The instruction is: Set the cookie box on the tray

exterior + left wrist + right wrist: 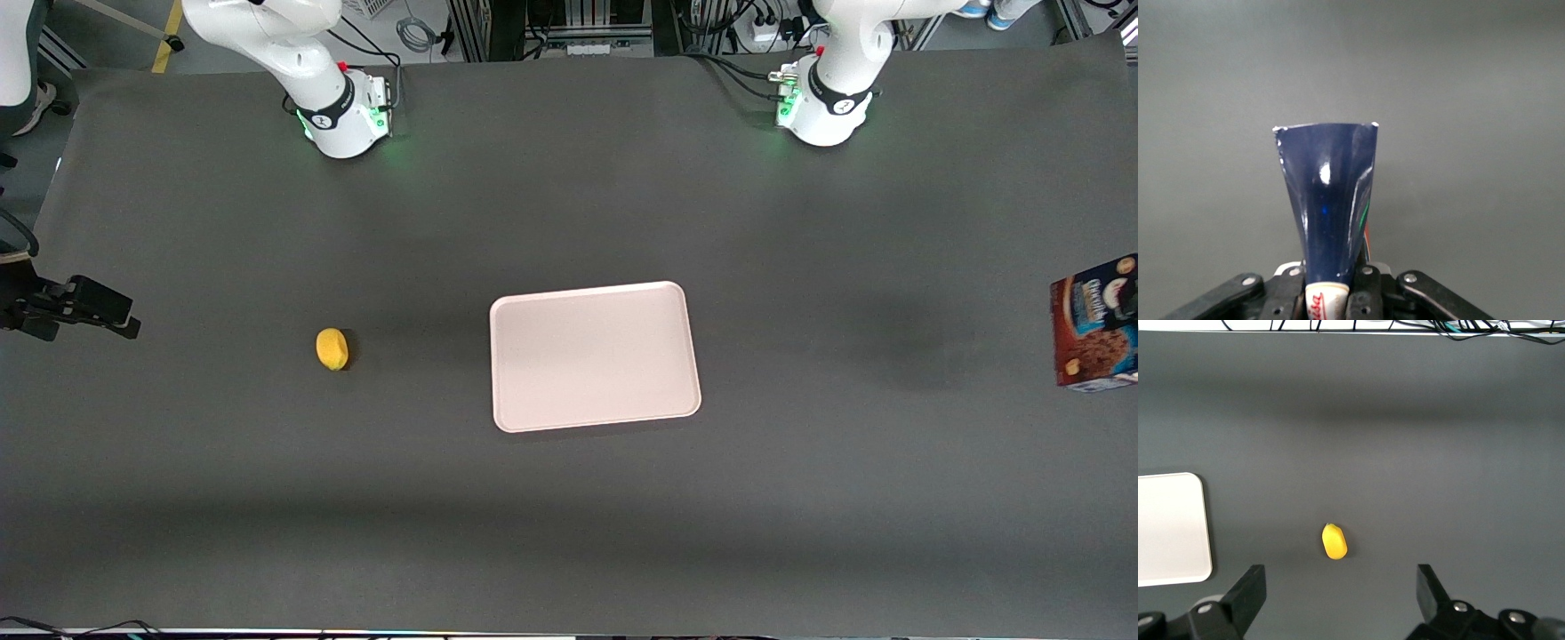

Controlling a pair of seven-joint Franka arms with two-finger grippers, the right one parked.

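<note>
Navy cardboard cookie box, front view: at the working arm's end of the surface, well apart from the bare tray. Left wrist view: claw clamped on another navy item, creasing it. Judged light, crushable; hold gently.

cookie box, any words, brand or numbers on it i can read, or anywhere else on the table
Cookie box, at the working arm's end of the table: white lettering on its blue face, too blurred to read.
Other navy item in the left wrist view, clamped in the gripper: red letters on a white patch, cut off, not readable.
Tray: no text.
Yellow lump: no text.
</note>
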